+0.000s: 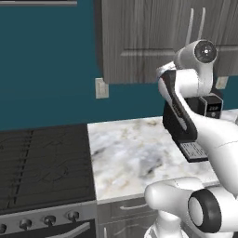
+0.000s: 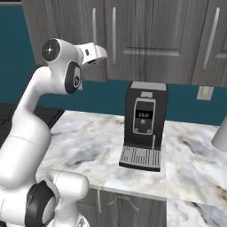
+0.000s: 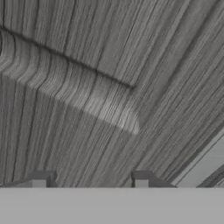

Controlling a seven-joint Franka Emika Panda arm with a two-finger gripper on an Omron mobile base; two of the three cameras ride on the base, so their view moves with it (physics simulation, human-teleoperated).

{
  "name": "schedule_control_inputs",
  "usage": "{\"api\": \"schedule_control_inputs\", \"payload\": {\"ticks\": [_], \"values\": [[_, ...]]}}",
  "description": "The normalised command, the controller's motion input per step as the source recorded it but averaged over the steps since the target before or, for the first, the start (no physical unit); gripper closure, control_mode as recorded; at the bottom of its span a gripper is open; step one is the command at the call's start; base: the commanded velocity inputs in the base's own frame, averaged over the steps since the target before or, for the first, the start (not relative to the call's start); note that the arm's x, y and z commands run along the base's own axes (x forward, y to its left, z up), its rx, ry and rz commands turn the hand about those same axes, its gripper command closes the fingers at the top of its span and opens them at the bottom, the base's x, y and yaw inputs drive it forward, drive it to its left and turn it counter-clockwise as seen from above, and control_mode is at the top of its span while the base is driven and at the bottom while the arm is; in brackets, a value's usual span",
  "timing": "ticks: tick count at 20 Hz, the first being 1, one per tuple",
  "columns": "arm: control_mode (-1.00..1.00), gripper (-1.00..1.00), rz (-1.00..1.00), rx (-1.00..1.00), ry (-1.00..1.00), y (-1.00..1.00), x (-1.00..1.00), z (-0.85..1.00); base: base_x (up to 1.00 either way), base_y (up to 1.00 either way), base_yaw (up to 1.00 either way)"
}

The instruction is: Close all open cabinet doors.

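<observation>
The cabinet doors (image 2: 146,40) are grey wood-grain fronts with long silver bar handles (image 2: 114,34), hung above the counter. In both base views they look flush with one another. My arm is raised, and my gripper (image 2: 101,55) is up against the lower part of the left door (image 2: 86,26), beside its handle (image 2: 94,26). In the hand view the door's recessed panel (image 3: 109,78) is very close. My gripper (image 3: 92,180) is open there, its two dark fingertips (image 3: 41,179) apart with nothing between them. In the left base view the doors (image 1: 139,42) are partly hidden behind my arm.
A black coffee machine (image 2: 144,124) stands on the marble counter (image 2: 88,146) under the cabinets. A dark stove (image 1: 42,162) lies to the counter's left. A wall outlet (image 1: 101,88) is on the teal wall. A grey object (image 2: 221,133) shows at the right edge.
</observation>
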Motion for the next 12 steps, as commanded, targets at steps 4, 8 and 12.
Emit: {"api": "schedule_control_inputs", "payload": {"ticks": [4, 8, 12], "values": [[-1.00, -1.00, 0.14, 0.37, -0.12, -0.84, 1.00, -0.85, 0.00, 0.00, 0.00], [-1.00, -1.00, 0.12, 0.30, -0.26, -0.75, 1.00, -1.00, 0.00, 0.00, 0.00], [-1.00, -1.00, 0.07, 0.23, -0.36, -0.63, 0.86, -1.00, 0.00, 0.00, 0.00]]}}
